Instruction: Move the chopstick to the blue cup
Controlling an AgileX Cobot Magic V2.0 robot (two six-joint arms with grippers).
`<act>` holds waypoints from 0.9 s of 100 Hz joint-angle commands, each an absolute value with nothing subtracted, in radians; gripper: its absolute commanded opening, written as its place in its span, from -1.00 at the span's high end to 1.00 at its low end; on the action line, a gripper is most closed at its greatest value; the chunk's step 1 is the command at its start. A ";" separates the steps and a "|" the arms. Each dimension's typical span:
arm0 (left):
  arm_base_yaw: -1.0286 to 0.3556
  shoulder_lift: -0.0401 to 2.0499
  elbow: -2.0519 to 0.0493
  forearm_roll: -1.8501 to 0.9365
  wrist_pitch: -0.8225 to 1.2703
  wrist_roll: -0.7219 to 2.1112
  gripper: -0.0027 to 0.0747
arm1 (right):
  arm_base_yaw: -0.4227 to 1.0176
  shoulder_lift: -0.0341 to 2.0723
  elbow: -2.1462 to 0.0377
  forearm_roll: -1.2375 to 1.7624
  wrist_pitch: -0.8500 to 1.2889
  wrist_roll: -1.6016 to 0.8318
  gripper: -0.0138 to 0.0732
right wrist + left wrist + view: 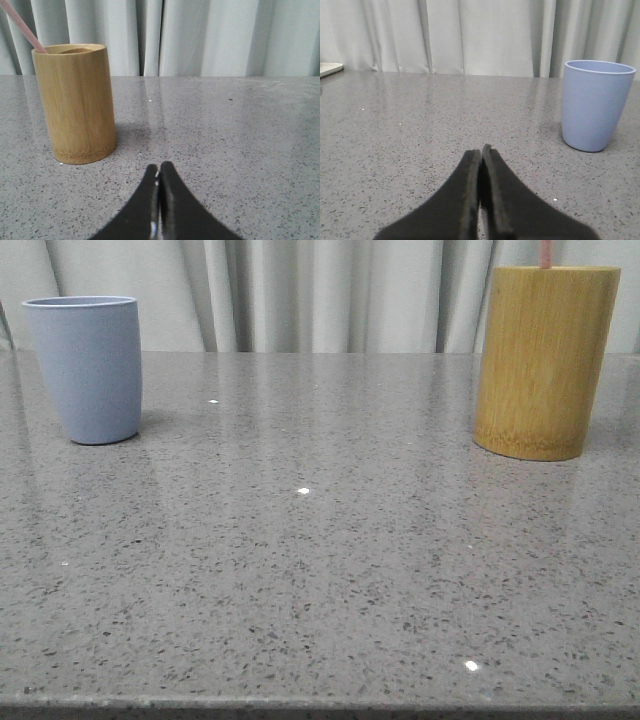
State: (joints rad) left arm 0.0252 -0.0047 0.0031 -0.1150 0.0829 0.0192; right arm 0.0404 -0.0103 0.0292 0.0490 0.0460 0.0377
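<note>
Standing upright at far left of the grey speckled table: blue cup. Well apart at far right: bamboo holder, with pink chopstick leaning out of its mouth. Low over the stone, left gripper, jaws pressed together, holding nothing. Same for right gripper: closed tight, empty, near the holder.

No readable text, labels, brands, numbers or signs on any surface in front or wrist views.
</note>
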 commanded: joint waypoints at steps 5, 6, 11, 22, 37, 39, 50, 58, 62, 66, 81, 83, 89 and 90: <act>0.028 -0.040 0.012 -0.121 -0.006 0.009 0.98 | 0.035 -0.031 0.028 0.040 -0.037 0.035 0.84; 0.028 -0.040 0.012 -0.121 -0.006 0.009 0.98 | 0.035 -0.031 0.028 0.040 -0.037 0.035 0.84; 0.028 -0.040 0.012 -0.121 -0.006 0.009 0.98 | 0.035 -0.031 0.028 0.040 -0.037 0.035 0.84; 0.028 -0.040 0.012 -0.121 -0.006 0.009 0.98 | 0.035 -0.031 0.028 0.040 -0.037 0.035 0.84; 0.028 -0.040 0.012 -0.121 -0.006 0.009 0.98 | 0.035 -0.031 0.028 0.040 -0.037 0.035 0.84; 0.028 -0.040 0.012 -0.121 -0.008 0.009 0.98 | 0.035 -0.031 0.028 0.040 -0.037 0.035 0.84; 0.028 -0.040 0.012 -0.121 -0.008 0.009 0.98 | 0.035 -0.031 0.028 0.040 -0.037 0.035 0.84; 0.028 -0.040 0.012 -0.121 -0.012 0.009 0.98 | 0.035 -0.031 0.028 0.040 -0.037 0.035 0.84; 0.028 -0.040 0.012 -0.121 -0.014 0.009 0.98 | 0.035 -0.031 0.028 0.040 -0.040 0.035 0.84; 0.028 -0.040 0.012 -0.121 -0.014 0.009 0.98 | 0.035 -0.031 0.028 0.040 -0.046 0.035 0.84; 0.028 -0.039 0.012 -0.177 -0.050 0.009 0.98 | 0.035 -0.031 0.027 0.040 -0.089 0.035 0.84; 0.028 -0.039 0.009 -0.187 -0.055 0.009 0.98 | 0.035 -0.031 0.027 0.041 -0.096 0.035 0.84; 0.028 -0.039 -0.013 -0.213 -0.051 0.009 0.98 | 0.035 -0.031 0.019 0.048 -0.102 0.035 0.84; 0.028 -0.039 -0.016 -0.216 -0.043 0.009 0.98 | 0.035 -0.031 0.018 0.053 -0.100 0.035 0.83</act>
